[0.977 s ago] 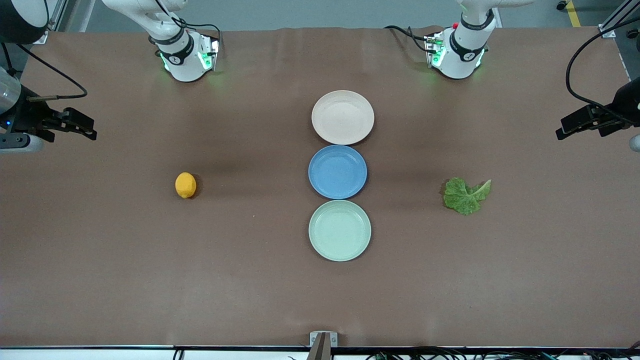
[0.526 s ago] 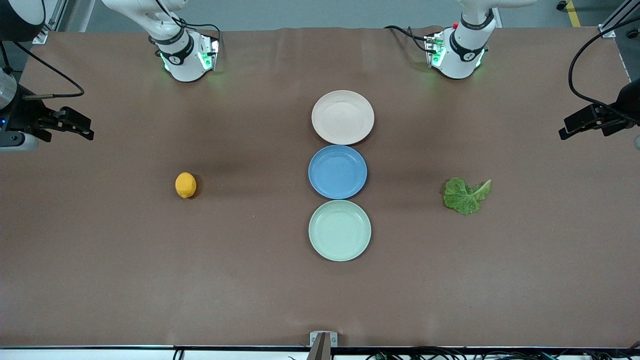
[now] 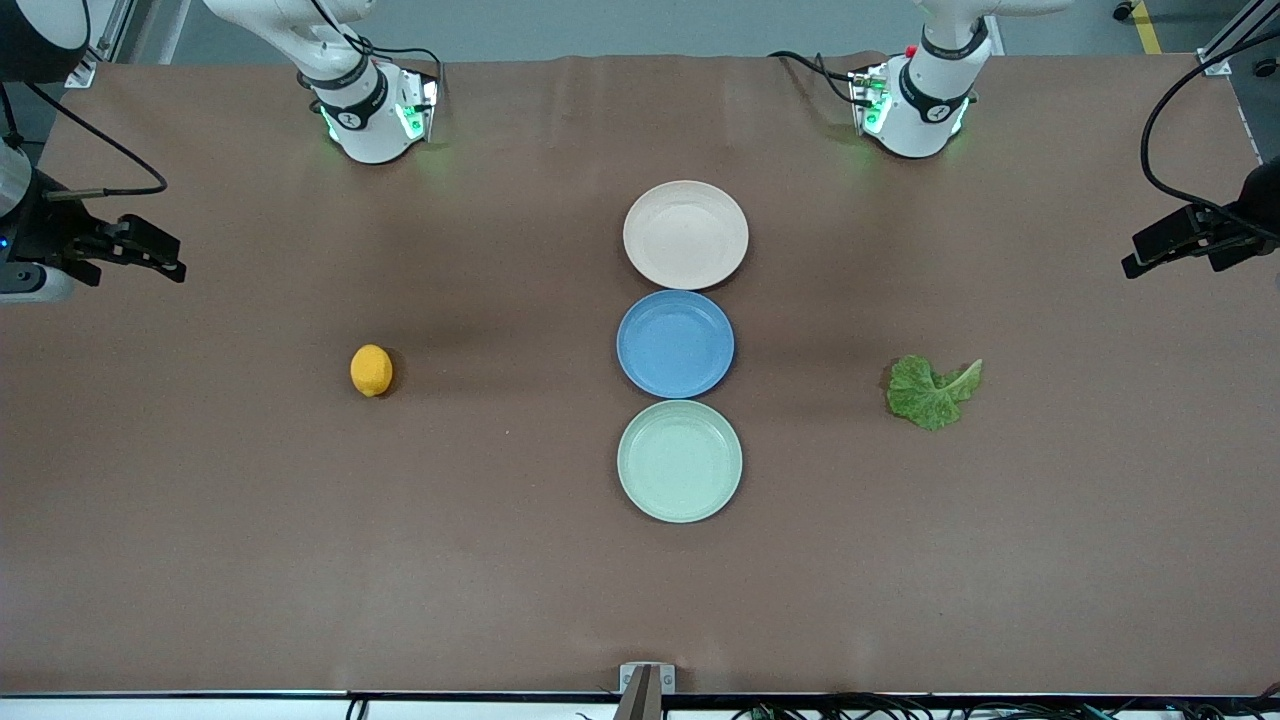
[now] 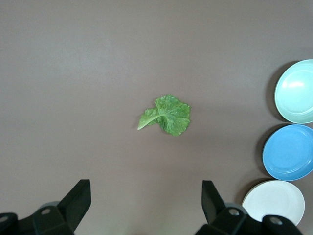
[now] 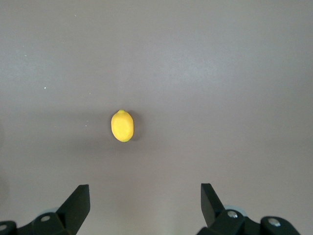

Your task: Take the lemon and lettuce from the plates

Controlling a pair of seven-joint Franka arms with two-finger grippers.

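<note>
both tools (image 4: pixel 145 203) (image 5: pixel 145 205) retreated, spread wide.

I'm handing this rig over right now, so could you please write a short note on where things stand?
Left gripper: open, holding nothing, up over the table's left-arm end.
Right gripper: open, holding nothing, up over the right-arm end.
Lemon: on the bare table toward the right arm's end, on no plate.
Lettuce: on the bare table toward the left arm's end.
Beige-pink plate, blue plate and mint plate: a middle row, nothing on them.
Done: both items are off the plates.
Left: apparently nothing; neither item is held.
</note>
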